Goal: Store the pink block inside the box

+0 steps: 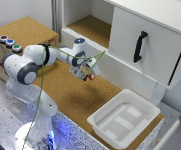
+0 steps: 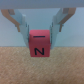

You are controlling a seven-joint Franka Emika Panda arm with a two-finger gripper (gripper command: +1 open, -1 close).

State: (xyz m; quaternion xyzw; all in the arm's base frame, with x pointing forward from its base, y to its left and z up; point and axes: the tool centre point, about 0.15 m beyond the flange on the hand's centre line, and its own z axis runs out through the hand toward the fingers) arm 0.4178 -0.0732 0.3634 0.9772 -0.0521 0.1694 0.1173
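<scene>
The pink block [image 2: 38, 43] is a small pinkish-red cube with a black letter N on one face, and it fills the middle of the wrist view between the two fingers [image 2: 20, 22]. My gripper [image 2: 39, 31] is shut on it and holds it off the cork surface [image 2: 42, 70]. In the exterior view the gripper [image 1: 88, 75] hangs above the cork board, with a speck of the pink block [image 1: 91, 77] at its tip. The box [image 1: 125, 118], a shallow white tub with ridges on its floor, sits toward the exterior view's right of the gripper and lower in the picture; it holds nothing.
A white cabinet with a black handle [image 1: 139, 46] stands open behind the cork board [image 1: 70, 95]. A brown cork-topped box with coloured buttons [image 1: 10, 43] is at the exterior view's left. The arm's base [image 1: 35, 135] stands on a perforated metal table.
</scene>
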